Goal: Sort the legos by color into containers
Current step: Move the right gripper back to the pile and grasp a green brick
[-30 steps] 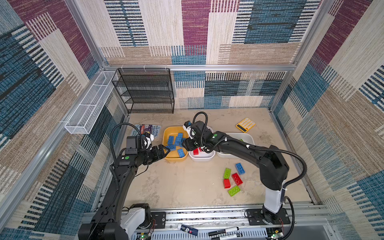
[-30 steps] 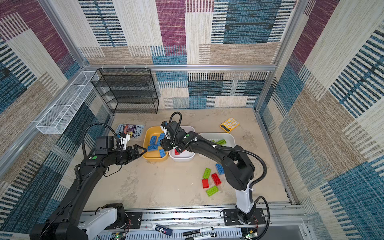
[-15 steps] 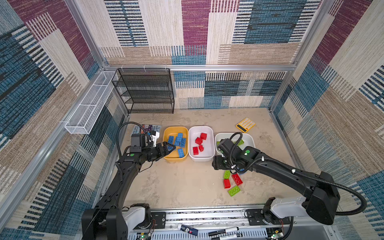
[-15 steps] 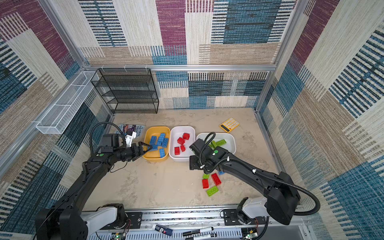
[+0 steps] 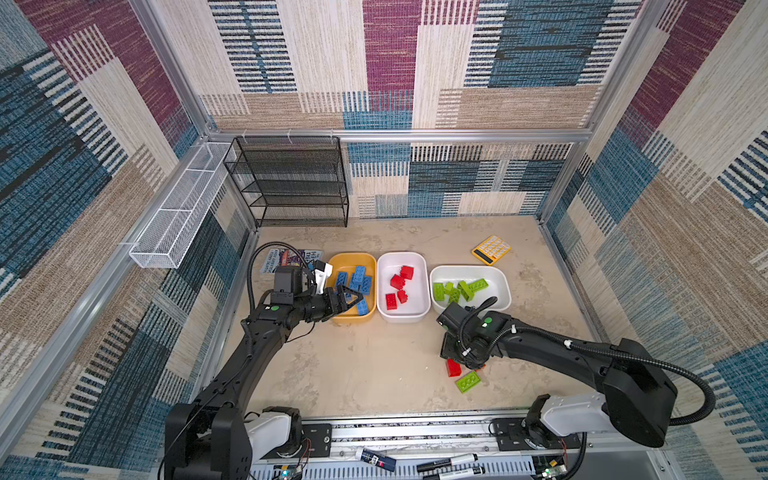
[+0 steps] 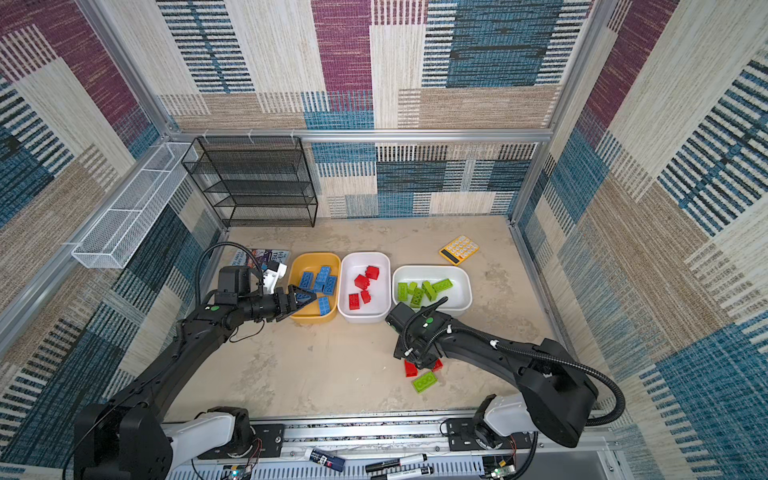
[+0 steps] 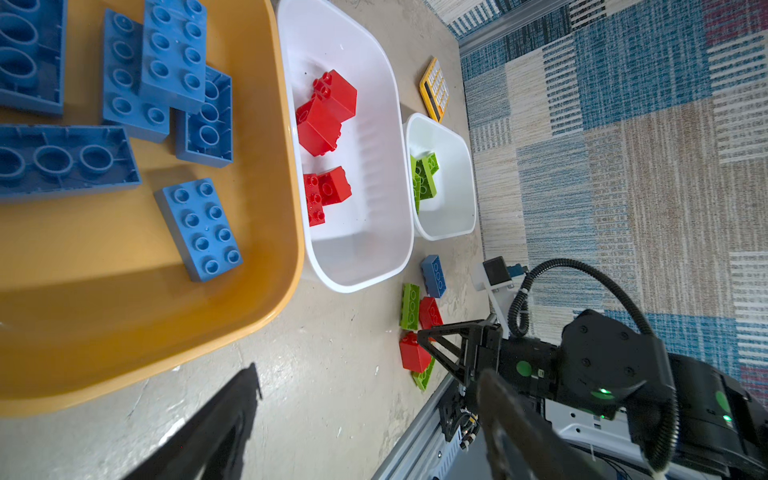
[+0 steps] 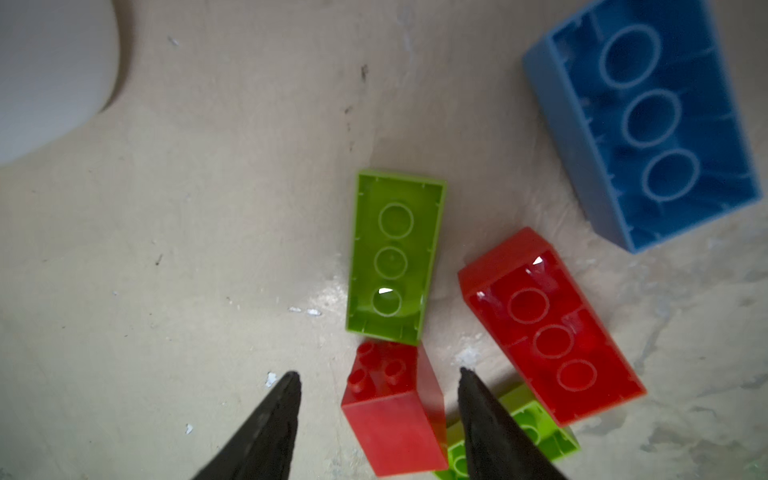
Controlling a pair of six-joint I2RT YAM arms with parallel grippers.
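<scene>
My right hand [image 8: 378,372] has swung off the middle white tub [image 5: 402,319] down to the loose bricks [image 5: 468,381] on the tabletop at its five o'clock. Its fingers stand apart over a green brick just behind a small red brick [image 8: 392,424], not gripping. My left hand [image 5: 351,300] stays spread and empty over the mustard tub [image 5: 353,319].

In both top views, left of the small red brick [image 5: 453,368], the worktop [image 5: 353,365] is bare and open. A green brick [image 8: 395,253] and a big red brick [image 8: 548,328] crowd its other sides.

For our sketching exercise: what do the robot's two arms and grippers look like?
Matte black left arm and right arm, white bases, green wrist dot, looping ribbed cable. The left gripper and right gripper have thin black triangular fingers.
</scene>
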